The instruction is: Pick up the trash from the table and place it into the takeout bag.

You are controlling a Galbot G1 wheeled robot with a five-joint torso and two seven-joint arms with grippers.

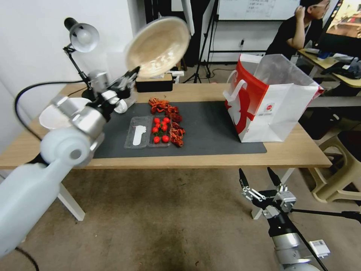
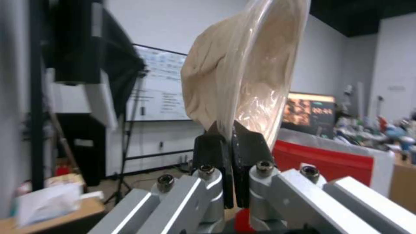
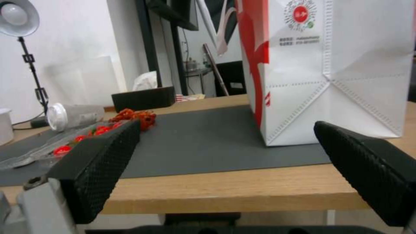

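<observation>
The left gripper [image 1: 132, 73] was raised high over the back left part of the table [image 1: 297, 150], clamped on the rim of the tan bowl [image 1: 158, 47]. In the left wrist view the two black fingers [image 2: 249, 146] sat pressed together w/ the thin edge of the bowl [image 2: 242, 78] pinched between them. The bowl was tilted up nearly on edge, its hollow side facing the head camera, a clear film lining visible inside. It hung in the air, well apart from the takeout bag [image 1: 276, 101] and to the left of it.

The bag stood upright on the right end of the dark mat [image 1: 210, 128], mouth open, red side panel facing the table's middle, white handle hanging on that side. Small red round logo on its white front, also seen in the right wrist view [image 3: 300, 14].

The right gripper [image 1: 260, 177] hung low in front of the table's near edge, below the bag, fingers spread wide apart w/ nothing between them. Its wrist view looked across the tabletop [image 3: 242, 188] toward the bag [image 3: 346, 81].

On the mat approx. mid-table: a clear tray of tomatoes [image 1: 161, 130], a clear lid [image 1: 137, 132] just beside it on the left, and red crayfish scraps [image 1: 165, 107] behind and to the right of the tray. A clear tub w/ a white lid [image 3: 71, 115] lay on its side near the back left. A large white bowl [image 1: 52, 116] sat at the left end, partly hidden by the left arm. A desk lamp [image 1: 81, 35] stood behind it, and a black box [image 1: 154, 83] at the table's back edge.
</observation>
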